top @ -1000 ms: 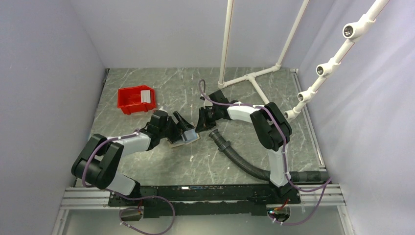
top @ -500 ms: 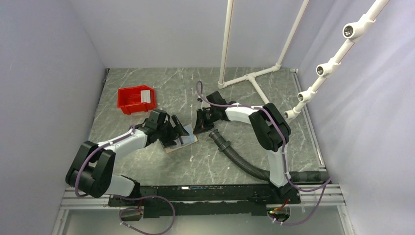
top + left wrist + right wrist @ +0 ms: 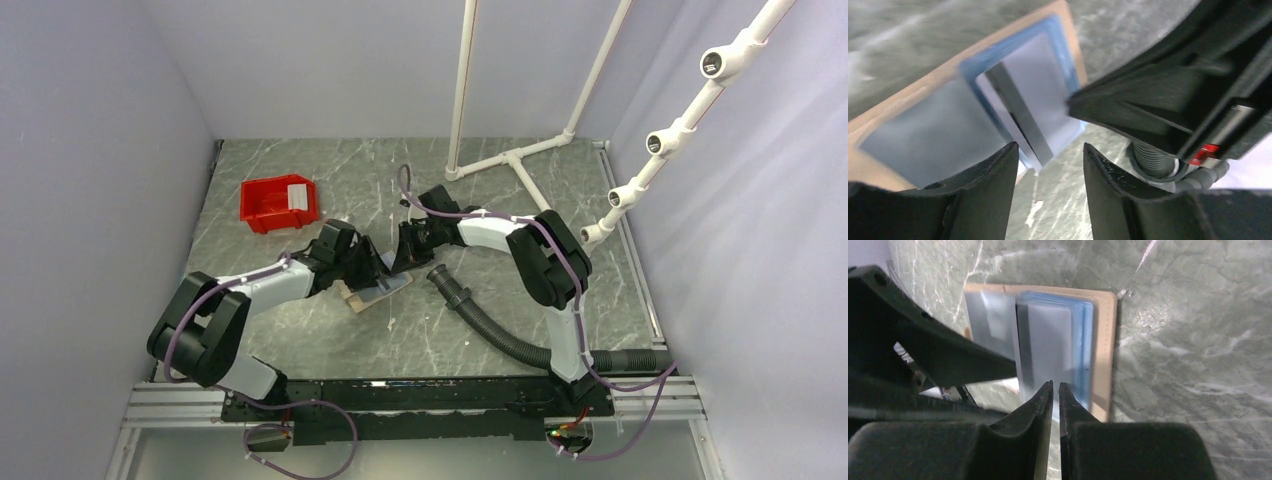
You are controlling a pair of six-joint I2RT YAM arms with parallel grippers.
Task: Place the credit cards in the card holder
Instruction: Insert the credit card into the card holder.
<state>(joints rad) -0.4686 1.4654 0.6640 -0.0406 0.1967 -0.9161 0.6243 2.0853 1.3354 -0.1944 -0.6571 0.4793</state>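
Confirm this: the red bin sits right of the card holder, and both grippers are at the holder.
No: the top view shows the bin left of the holder. The left gripper and right gripper are both at the holder.

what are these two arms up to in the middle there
They are loading cards into the tan card holder, which lies mid-table. A whitish-grey card with a dark stripe lies over a pale blue card on the holder. The right hand, shut, sits at the top card's edge; the left hand is open at its corner.
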